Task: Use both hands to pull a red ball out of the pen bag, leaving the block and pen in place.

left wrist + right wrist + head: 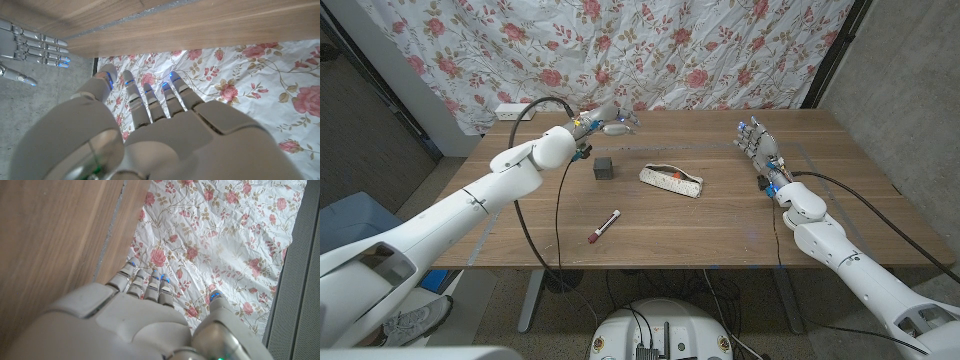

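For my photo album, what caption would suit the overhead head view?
Two open robot hands, left and right, wait at the table's far side; pen bag, dark block and pen lie between.

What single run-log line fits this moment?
left hand open, far edge | right hand open | pen bag centre, untouched | block | pen

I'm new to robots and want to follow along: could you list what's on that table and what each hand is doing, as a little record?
pen bag: table middle, lying flat
ball: red spot at the bag's opening, too small to be sure
block: dark, left of the bag
pen: nearer the robot, apart from the bag
left hand: far left, fingers apart, holding nothing
right hand: far right, fingers apart, holding nothing
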Available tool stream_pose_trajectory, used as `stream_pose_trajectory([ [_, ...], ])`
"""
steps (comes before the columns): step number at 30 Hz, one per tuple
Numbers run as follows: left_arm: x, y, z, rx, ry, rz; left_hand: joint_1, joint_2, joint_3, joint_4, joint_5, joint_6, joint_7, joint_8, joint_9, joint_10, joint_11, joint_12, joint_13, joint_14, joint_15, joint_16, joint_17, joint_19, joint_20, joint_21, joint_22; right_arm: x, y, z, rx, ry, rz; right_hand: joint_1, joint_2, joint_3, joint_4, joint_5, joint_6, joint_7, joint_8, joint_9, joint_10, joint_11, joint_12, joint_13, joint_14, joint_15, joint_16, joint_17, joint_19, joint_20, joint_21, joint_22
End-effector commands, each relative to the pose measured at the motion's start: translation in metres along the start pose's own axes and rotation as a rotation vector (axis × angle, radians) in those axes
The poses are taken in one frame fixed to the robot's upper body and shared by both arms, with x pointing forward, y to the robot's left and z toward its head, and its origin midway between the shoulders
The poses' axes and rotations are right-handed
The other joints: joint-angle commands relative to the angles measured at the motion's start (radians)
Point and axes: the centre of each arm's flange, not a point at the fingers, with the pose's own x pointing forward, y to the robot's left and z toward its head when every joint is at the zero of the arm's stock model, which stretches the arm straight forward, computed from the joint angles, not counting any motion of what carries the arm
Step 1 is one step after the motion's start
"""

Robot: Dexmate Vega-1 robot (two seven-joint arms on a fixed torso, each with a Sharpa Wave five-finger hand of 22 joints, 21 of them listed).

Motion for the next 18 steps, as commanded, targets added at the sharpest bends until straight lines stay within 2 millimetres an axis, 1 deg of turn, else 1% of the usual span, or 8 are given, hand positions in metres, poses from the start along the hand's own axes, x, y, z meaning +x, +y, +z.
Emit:
stream_pose_trajectory([
  [1,0.011,-0.006,0.027,0.182,-0.050,-0.001,0.030,-0.008,-0.013,-0.001,0.005,0.028,0.002,0.006,0.001,0.029,-0.002,0.003,0.005,0.020,-0.075,0.008,0.004,0.019,-0.002,0.005,0.003,-0.002,-0.004,-0.002,0.001,0.012,-0.008,0.002,0.016,0.004,-0.005,0.010,0.008,0.000,0.008,0.000,-0.001,-0.002,0.006,0.001,0.004,-0.002,0.007,-0.001,0.009,-0.005,0.006,0.003],
  [5,0.013,-0.010,0.034,0.236,-0.047,0.004,0.057,-0.020,-0.024,0.000,0.005,0.057,-0.009,0.005,0.001,0.050,-0.006,0.003,0.005,0.038,-0.077,0.009,0.004,0.029,-0.005,0.005,0.004,-0.003,-0.005,-0.002,0.003,0.015,-0.012,0.003,0.018,0.004,-0.007,0.010,0.011,-0.001,0.009,0.000,0.000,-0.002,0.007,0.000,0.004,-0.002,0.008,-0.003,0.010,-0.005,0.006,0.003],
  [7,0.014,-0.012,0.037,0.272,-0.052,0.004,0.078,-0.029,-0.035,0.002,0.004,0.072,-0.011,0.001,0.001,0.070,-0.011,0.003,0.005,0.054,-0.085,0.009,0.004,0.036,-0.007,0.004,0.004,-0.003,-0.005,-0.002,0.011,0.019,-0.010,0.003,0.019,0.004,-0.009,0.010,0.012,-0.001,0.008,0.000,0.000,-0.002,0.007,-0.001,0.005,0.000,0.009,-0.005,0.011,-0.004,0.007,0.003],
  [8,0.014,-0.013,0.039,0.298,-0.060,0.005,0.085,-0.030,-0.039,0.004,0.004,0.077,-0.006,-0.002,0.002,0.070,-0.009,0.001,0.005,0.056,-0.087,0.008,0.004,0.040,-0.004,0.005,0.005,-0.003,-0.005,-0.003,0.016,0.018,-0.010,0.004,0.019,0.005,-0.009,0.010,0.012,-0.001,0.008,0.000,0.000,-0.002,0.007,-0.001,0.005,0.001,0.009,-0.005,0.011,-0.002,0.007,0.003],
  [9,0.015,-0.015,0.041,0.318,-0.062,0.011,0.096,-0.033,-0.046,0.005,0.004,0.094,-0.010,-0.002,0.002,0.081,-0.014,0.001,0.005,0.067,-0.096,0.009,0.004,0.047,-0.010,0.006,0.005,-0.003,-0.004,-0.003,0.016,0.019,-0.011,0.003,0.019,0.004,-0.010,0.010,0.012,-0.001,0.008,0.000,-0.001,-0.001,0.007,-0.001,0.003,0.003,0.009,-0.006,0.012,0.000,0.008,0.003],
  [10,0.015,-0.016,0.042,0.330,-0.063,0.014,0.106,-0.036,-0.052,0.005,0.004,0.110,-0.012,0.000,0.002,0.090,-0.013,0.001,0.005,0.071,-0.101,0.008,0.005,0.053,-0.012,0.007,0.005,-0.004,-0.004,-0.003,0.016,0.020,-0.010,0.002,0.019,0.004,-0.010,0.010,0.012,-0.001,0.008,0.000,-0.002,-0.001,0.007,-0.001,0.003,0.005,0.009,-0.007,0.012,0.001,0.008,0.003],
  [11,0.015,-0.017,0.043,0.336,-0.064,0.014,0.112,-0.038,-0.055,0.005,0.004,0.120,-0.009,0.000,0.002,0.096,-0.015,0.001,0.005,0.076,-0.103,0.009,0.005,0.058,-0.015,0.008,0.005,-0.004,-0.004,-0.003,0.018,0.021,-0.009,0.002,0.020,0.004,-0.010,0.010,0.012,-0.003,0.008,0.000,-0.002,-0.001,0.007,-0.001,0.001,0.003,0.008,-0.007,0.012,0.001,0.007,0.003],
  [18,0.019,-0.025,0.051,0.391,-0.067,0.004,0.132,-0.045,-0.067,0.005,0.004,0.141,-0.014,-0.003,0.002,0.109,-0.022,-0.002,0.005,0.091,-0.110,0.009,0.005,0.068,-0.019,0.008,0.006,-0.008,-0.002,-0.003,0.015,0.025,-0.008,-0.001,0.022,0.003,-0.011,0.010,0.013,-0.004,0.007,0.000,-0.004,-0.001,0.007,-0.002,0.000,0.007,0.010,-0.010,0.012,0.001,0.007,0.003],
])
